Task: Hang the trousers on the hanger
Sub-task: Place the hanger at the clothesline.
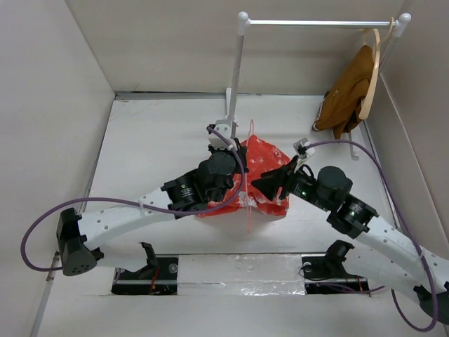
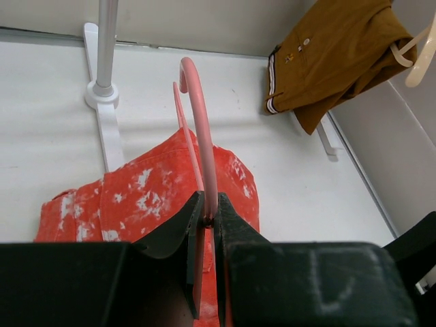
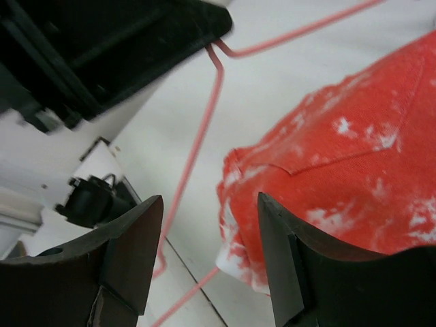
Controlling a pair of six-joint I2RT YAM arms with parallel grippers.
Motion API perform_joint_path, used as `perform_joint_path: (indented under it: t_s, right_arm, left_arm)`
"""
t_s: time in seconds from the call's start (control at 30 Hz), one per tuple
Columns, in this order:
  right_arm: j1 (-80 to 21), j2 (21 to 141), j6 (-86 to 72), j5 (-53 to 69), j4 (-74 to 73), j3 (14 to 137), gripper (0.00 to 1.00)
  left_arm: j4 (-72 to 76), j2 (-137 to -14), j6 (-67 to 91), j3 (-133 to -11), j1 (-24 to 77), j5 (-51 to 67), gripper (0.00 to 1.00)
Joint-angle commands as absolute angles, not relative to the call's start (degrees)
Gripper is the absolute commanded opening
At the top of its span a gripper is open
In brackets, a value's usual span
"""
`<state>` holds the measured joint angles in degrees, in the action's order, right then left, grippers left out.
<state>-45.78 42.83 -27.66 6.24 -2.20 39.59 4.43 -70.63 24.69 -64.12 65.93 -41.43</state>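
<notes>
The red-orange trousers (image 1: 265, 175) with white blotches lie bunched on the table centre; they show in the left wrist view (image 2: 150, 197) and the right wrist view (image 3: 340, 177). The thin pink wire hanger (image 1: 248, 175) stands over them. My left gripper (image 2: 208, 219) is shut on the hanger's neck (image 2: 204, 150), one shoulder end pointing away. My right gripper (image 3: 211, 225) is open, its jaws empty in the air above the trousers, with a pink hanger wire (image 3: 197, 136) in the air just beside it. In the top view the right gripper (image 1: 261, 184) sits at the cloth's right side.
A white garment rack (image 1: 238, 77) stands at the back, its base (image 2: 102, 95) near the trousers. A brown garment (image 1: 347, 91) hangs on a pale wooden hanger (image 1: 375, 63) at the rack's right end. Walls close in on both sides.
</notes>
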Motion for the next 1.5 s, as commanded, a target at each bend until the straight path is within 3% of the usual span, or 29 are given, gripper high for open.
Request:
perform_joint_path:
  t_s: [0.0, 0.17, 0.3, 0.37, 0.4, 0.5, 0.67, 0.77, 0.9, 0.97, 1.03, 1.07, 1.3, 1.33, 1.37, 1.47]
  right_arm:
    - [-46.8, 43.6, -30.3, 3.7, 3.1, 43.1, 0.63]
    - [-47.5, 46.1, -32.5, 5.9, 6.7, 41.8, 0.62]
    - [-48.0, 49.3, -33.7, 6.7, 10.5, 40.5, 0.53]
    - [-48.0, 50.4, -34.2, 7.9, 11.5, 40.3, 0.41]
    - [-48.0, 50.8, -34.6, 8.3, 13.1, 40.0, 0.30]
    - [-48.6, 51.2, -35.5, 8.0, 14.9, 39.5, 0.15]
    - [-49.1, 51.4, -36.1, 7.5, 14.2, 39.9, 0.17]
    - [-49.1, 51.2, -36.1, 6.6, 14.2, 39.7, 0.12]
    - [-49.1, 52.2, -36.6, 6.3, 15.3, 39.3, 0.27]
    - [-49.1, 52.6, -36.6, 7.6, 15.5, 39.5, 0.27]
    - [-49.1, 53.0, -37.2, 7.6, 16.5, 39.1, 0.06]
    - [-49.1, 53.1, -37.6, 7.8, 17.0, 38.9, 0.00]
    - [-48.6, 50.2, -41.0, 6.9, 21.5, 37.8, 0.00]
    - [-47.2, 49.8, -41.5, 7.5, 21.6, 38.8, 0.00]
    - [-46.7, 48.8, -43.1, 8.5, 22.2, 39.2, 0.00]
    - [-43.8, 48.4, -46.2, 11.5, 24.3, 41.9, 0.00]
  left_arm:
    - [9.6, -68.8, 23.4, -69.5, 66.3, -41.2, 0.00]
    - [11.2, -70.3, 23.6, -70.0, 66.3, -38.4, 0.00]
    - [11.0, -71.9, 23.5, -71.8, 66.3, -36.7, 0.00]
    - [11.6, -72.0, 23.3, -72.3, 66.3, -35.6, 0.00]
    - [11.4, -72.5, 23.0, -72.9, 66.3, -35.6, 0.00]
    - [10.8, -73.0, 22.7, -74.2, 66.3, -35.5, 0.00]
    - [12.0, -73.9, 20.8, -77.2, 66.3, -34.6, 0.00]
    - [13.5, -74.4, 20.8, -77.9, 66.3, -33.1, 0.00]
    - [13.4, -75.1, 20.8, -78.8, 66.3, -32.7, 0.00]
    - [14.1, -75.0, 20.9, -78.2, 66.3, -32.4, 0.00]
    - [14.0, -75.1, 20.7, -78.3, 66.3, -32.8, 0.00]
    - [14.0, -75.1, 20.7, -78.0, 66.3, -33.1, 0.00]
    - [13.9, -74.3, 20.7, -77.0, 66.3, -35.1, 0.00]
    - [14.5, -74.1, 20.2, -76.8, 66.3, -34.9, 0.01]
    - [14.8, -73.9, 19.7, -76.9, 66.3, -34.8, 0.14]
    - [13.6, -74.2, 17.2, -79.6, 66.3, -35.4, 0.35]
